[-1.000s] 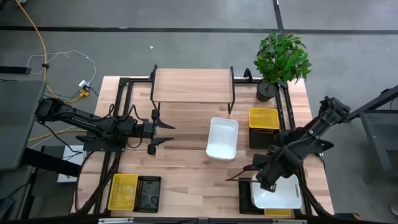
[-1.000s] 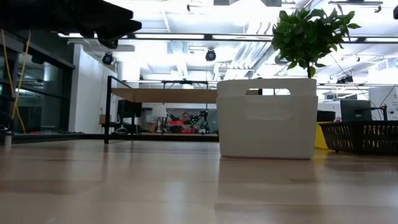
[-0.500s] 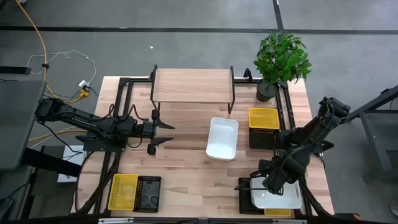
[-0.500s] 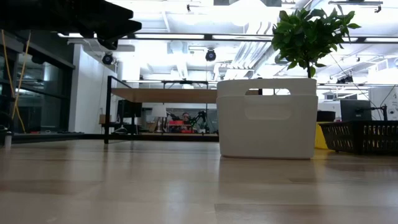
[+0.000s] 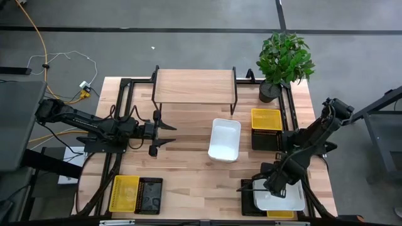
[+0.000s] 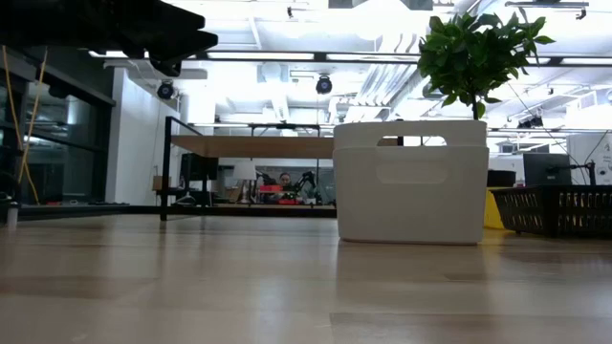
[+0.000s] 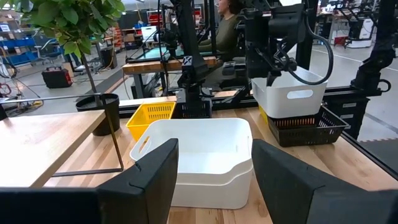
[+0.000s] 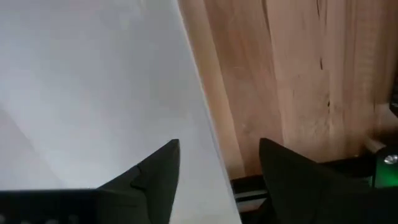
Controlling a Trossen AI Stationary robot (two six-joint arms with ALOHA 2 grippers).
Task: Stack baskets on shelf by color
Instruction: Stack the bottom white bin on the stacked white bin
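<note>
**Task status: shelf empty, no basket placed yet**

The shelf (image 5: 194, 86) carries nothing; every basket sits on the table below it. One white basket (image 5: 225, 139) lies just in front of the shelf's right end. A yellow basket (image 5: 266, 119) stands beside a black basket (image 5: 266, 139) to the right of the shelf. A second white basket (image 5: 280, 194), seated on a black basket (image 5: 248, 198), stands well in front of the shelf to the right. A yellow and black pair (image 5: 135, 194) lies well in front to the left.

The right gripper (image 5: 259, 187) straddles the rim of the second white basket, jaws apart, not yet clamped. The left gripper (image 5: 168, 134) waits in front of the shelf's left end, jaws wide, holding nothing.

Judgement: all stacking remains.
</note>
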